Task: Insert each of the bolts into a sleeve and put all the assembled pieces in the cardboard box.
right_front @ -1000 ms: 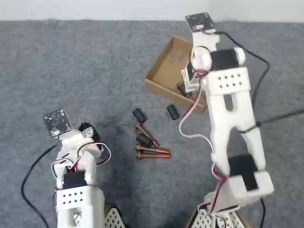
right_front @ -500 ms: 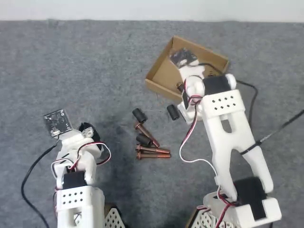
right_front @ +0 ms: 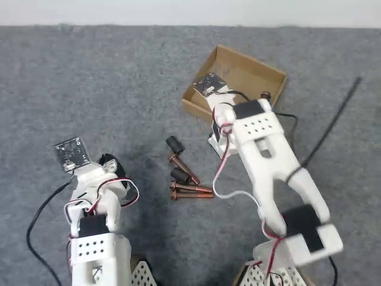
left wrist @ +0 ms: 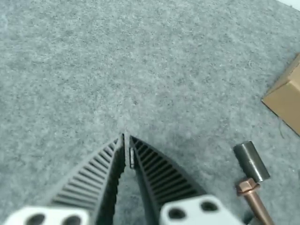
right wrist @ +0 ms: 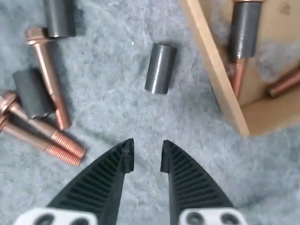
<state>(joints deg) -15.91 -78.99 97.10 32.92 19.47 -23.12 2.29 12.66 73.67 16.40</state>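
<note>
My right gripper (right wrist: 146, 152) hangs open over the carpet, just short of a loose dark sleeve (right wrist: 160, 68) lying beside the cardboard box (right wrist: 214, 70). Inside the box lies a bolt pushed into a sleeve (right wrist: 243, 33), with another bolt's end (right wrist: 283, 84) near it. Three copper bolts (right_front: 191, 190) and two more sleeves (right_front: 174, 144) lie between the arms. My left gripper (left wrist: 126, 141) is shut and empty, low over bare carpet, with a sleeve (left wrist: 251, 161) and a bolt head (left wrist: 246, 186) off to its side.
The right arm (right_front: 256, 134) reaches over the box's near corner (right_front: 196, 101). Grey carpet runs around the parts. The arm bases stand at the near edge.
The right arm has drawn back out of the box and swung down toward the loose sleeve beside it. The left arm has not moved.
</note>
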